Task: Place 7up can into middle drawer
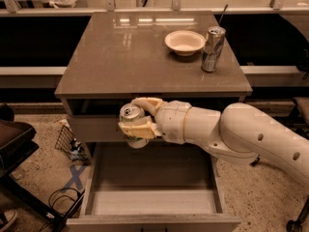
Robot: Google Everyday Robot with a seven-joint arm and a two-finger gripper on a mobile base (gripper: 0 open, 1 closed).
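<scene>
My gripper (136, 117) is shut on the 7up can (133, 125), a short can with a silver top, held upright between the pale fingers (137, 129). It hangs in front of the cabinet's top drawer front, just below the tabletop edge. The middle drawer (154, 204) is pulled open beneath it, a wide shallow tray with a pale floor and side walls, nothing in it. The can is above the drawer's back left part, well clear of the floor. My white arm (241, 134) reaches in from the right.
On the brown tabletop (120, 52) stand a white bowl (184, 42) and a taller slim silver can (213, 48) at the back right. A wire basket (67, 141) and cables lie on the floor at left. A dark chair (14, 144) stands at far left.
</scene>
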